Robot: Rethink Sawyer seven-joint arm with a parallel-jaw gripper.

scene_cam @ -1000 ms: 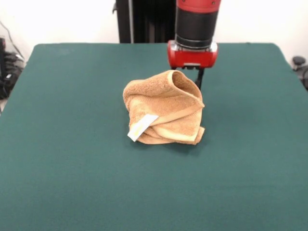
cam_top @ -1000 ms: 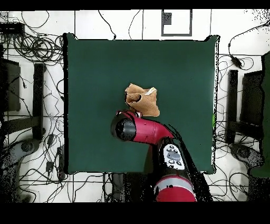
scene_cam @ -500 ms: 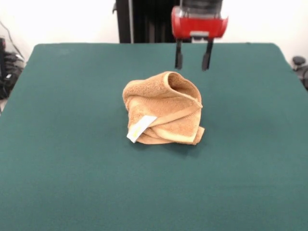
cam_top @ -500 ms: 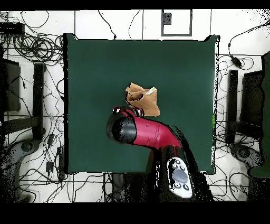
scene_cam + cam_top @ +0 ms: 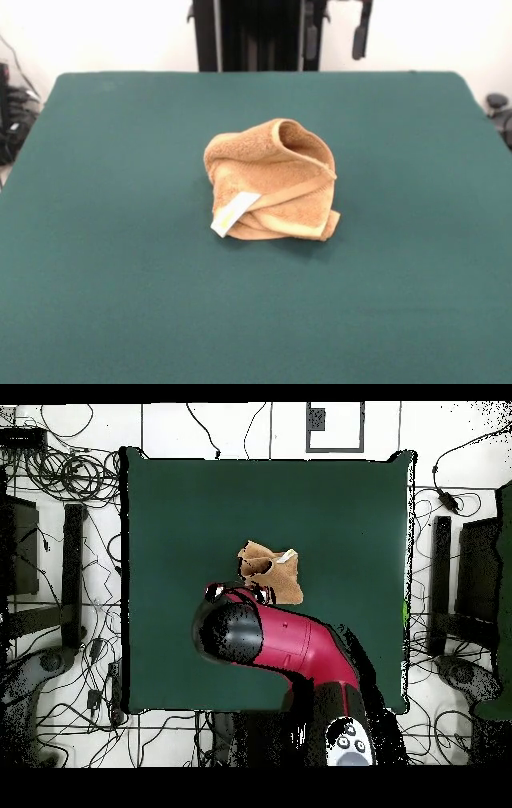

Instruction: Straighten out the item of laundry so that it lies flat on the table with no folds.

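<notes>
The orange-tan towel [image 5: 272,180] lies crumpled in a raised heap near the middle of the green table [image 5: 120,280]. One fold stands up as an open loop at its top. Its white label with yellow print [image 5: 234,212] sticks out at the front left. My gripper [image 5: 335,46] hangs high above the middle of the table, almost over the towel and clear of it; only its two dark fingers [image 5: 360,36] show at the top edge, spread apart and empty. In the overhead view the towel [image 5: 270,572] lies just beyond the red arm [image 5: 285,644], which hides the gripper.
The black pedestal [image 5: 248,36] stands behind the table's far edge. Cables and stands [image 5: 60,584] lie on the floor around the table. The table's green cloth [image 5: 180,504] stretches wide on all sides of the towel.
The gripper has risen from just behind the towel to the top of the front view. The towel has kept its shape and place.
</notes>
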